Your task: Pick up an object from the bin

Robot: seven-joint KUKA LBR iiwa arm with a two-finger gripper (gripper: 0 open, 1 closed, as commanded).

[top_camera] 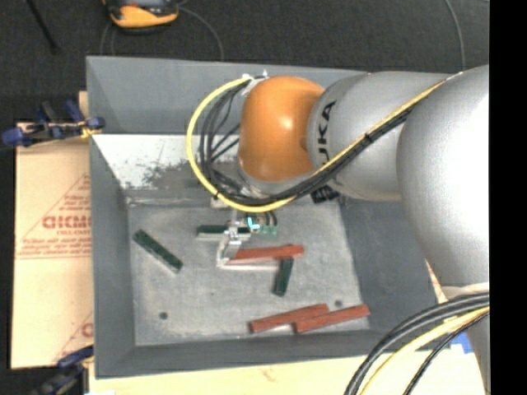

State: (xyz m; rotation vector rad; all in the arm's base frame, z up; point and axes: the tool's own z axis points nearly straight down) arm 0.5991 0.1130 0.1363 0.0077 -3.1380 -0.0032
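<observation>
My gripper (236, 239) hangs low in the middle of the bin, under the arm's orange cover. It sits at the left end of a red-brown bar (268, 253) that lies flat and points right. A short dark green piece (211, 231) sticks out to the left, right beside the gripper. Whether the gripper touches either one is hidden. Just below the red-brown bar's right end lies a small dark green bar (282, 277), nearly upright in the view.
A dark green bar (158, 250) lies slanted at the left of the bin floor. Two red-brown bars (309, 318) lie end to end near the front wall. The arm and its cables cover the bin's back right.
</observation>
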